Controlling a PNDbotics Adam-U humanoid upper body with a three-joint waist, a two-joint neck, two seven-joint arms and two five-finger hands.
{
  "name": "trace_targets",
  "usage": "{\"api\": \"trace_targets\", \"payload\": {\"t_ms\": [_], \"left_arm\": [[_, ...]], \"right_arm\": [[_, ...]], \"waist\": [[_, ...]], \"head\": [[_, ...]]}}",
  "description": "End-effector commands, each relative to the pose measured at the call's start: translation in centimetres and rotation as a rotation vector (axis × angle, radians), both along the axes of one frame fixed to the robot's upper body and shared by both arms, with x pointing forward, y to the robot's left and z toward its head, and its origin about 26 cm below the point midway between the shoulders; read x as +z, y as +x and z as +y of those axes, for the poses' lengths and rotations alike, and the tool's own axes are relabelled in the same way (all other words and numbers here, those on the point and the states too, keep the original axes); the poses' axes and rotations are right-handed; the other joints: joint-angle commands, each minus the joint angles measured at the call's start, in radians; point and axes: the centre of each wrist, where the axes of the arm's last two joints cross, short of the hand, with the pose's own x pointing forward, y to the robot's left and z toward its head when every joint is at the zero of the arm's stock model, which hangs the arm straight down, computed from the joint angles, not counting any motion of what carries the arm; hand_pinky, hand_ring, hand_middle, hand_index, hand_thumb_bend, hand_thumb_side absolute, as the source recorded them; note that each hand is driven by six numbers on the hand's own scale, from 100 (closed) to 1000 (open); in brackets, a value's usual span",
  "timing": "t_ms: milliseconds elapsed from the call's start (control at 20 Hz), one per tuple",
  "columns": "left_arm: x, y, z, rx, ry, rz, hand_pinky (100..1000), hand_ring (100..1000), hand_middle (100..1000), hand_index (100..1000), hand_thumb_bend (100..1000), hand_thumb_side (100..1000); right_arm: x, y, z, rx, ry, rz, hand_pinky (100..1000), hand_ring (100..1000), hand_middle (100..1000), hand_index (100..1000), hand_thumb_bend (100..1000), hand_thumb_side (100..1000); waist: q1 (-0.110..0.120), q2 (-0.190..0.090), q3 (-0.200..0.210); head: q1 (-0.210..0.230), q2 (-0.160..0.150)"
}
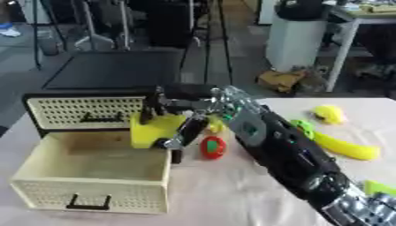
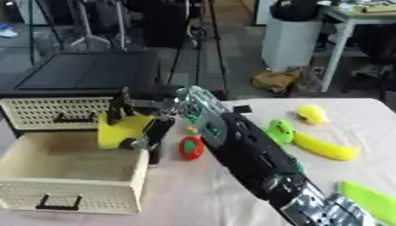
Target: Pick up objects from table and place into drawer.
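Right hand (image 1: 172,121) has its fingers curled round a yellow block (image 1: 154,129), right over the open drawer's (image 1: 93,194) rim.

text: none legible | labels: none | numbers: none (all surfaces too blurred to read)

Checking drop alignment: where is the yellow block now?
The yellow block is held in the right hand, above the open drawer's right rim, left of the red object.

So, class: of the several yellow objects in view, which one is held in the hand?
The flat yellow block, held by the right hand over the open drawer; the others lie on the table.
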Motion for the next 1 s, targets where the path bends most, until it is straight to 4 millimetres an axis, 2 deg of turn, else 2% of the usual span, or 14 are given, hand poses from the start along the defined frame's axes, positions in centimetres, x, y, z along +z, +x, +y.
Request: {"api": "trace_targets", "payload": {"t_ms": [50, 100, 250, 300, 400, 500, 750, 950, 1000], "left_arm": [[1.3, -0.3, -0.4, -0.023, 0.004, -0.043, 188, 101, 354, 769, 588, 1000], [1.3, -0.3, -0.4, -0.024, 0.004, -0.045, 188, 101, 354, 769, 588, 1000], [1.5, -0.3, -0.5, -0.031, 0.003, -0.049, 188, 101, 354, 769, 589, 1000], [1.5, -0.3, -0.6, -0.033, 0.003, -0.050, 188, 101, 354, 770, 589, 1000], [1.5, -0.3, -0.6, -0.036, 0.004, -0.049, 188, 101, 354, 770, 589, 1000], [1.4, -0.3, -0.6, -0.036, 0.006, -0.046, 188, 101, 354, 770, 588, 1000], [1.2, -0.3, -0.6, -0.038, 0.006, -0.039, 188, 101, 354, 770, 589, 1000], [1.2, -0.2, -0.7, -0.045, 0.008, -0.035, 188, 101, 354, 770, 590, 1000], [1.2, -0.2, -0.7, -0.046, 0.008, -0.035, 188, 101, 355, 770, 591, 1000]], "right_arm": [[1.2, 0.6, 0.0, -0.024, 0.017, -0.048, 319, 469, 483, 785, 135, 175], [1.2, 0.6, 0.1, -0.026, 0.018, -0.053, 361, 496, 518, 797, 177, 222], [1.0, 0.7, 0.6, -0.023, 0.023, -0.067, 421, 533, 577, 815, 211, 262], [0.9, 0.7, 0.8, -0.021, 0.026, -0.071, 487, 585, 646, 827, 256, 296], [0.6, 0.7, 1.2, -0.016, 0.033, -0.077, 525, 625, 700, 834, 298, 330], [0.3, 0.7, 1.7, -0.007, 0.042, -0.075, 547, 654, 737, 839, 325, 365], [-0.7, 0.4, 3.3, 0.018, 0.078, -0.057, 565, 669, 752, 840, 340, 394], [-1.7, 0.1, 4.6, 0.058, 0.057, -0.048, 599, 706, 793, 843, 430, 454], [-1.8, 0.0, 4.9, 0.066, 0.052, -0.048, 625, 744, 827, 843, 467, 471]], "waist": [[0.004, -0.004, 0.007], [0.004, -0.001, 0.009], [0.004, 0.002, 0.009], [0.004, 0.003, 0.008], [0.005, 0.003, 0.007], [0.006, 0.002, 0.005], [0.010, -0.004, 0.003], [0.012, -0.009, 0.005], [0.012, -0.010, 0.005]], "head": [[-0.016, -0.024], [-0.018, -0.025], [-0.018, -0.027], [-0.017, -0.028], [-0.017, -0.029], [-0.016, -0.030], [-0.015, -0.035], [-0.020, -0.038], [-0.020, -0.038]]}}
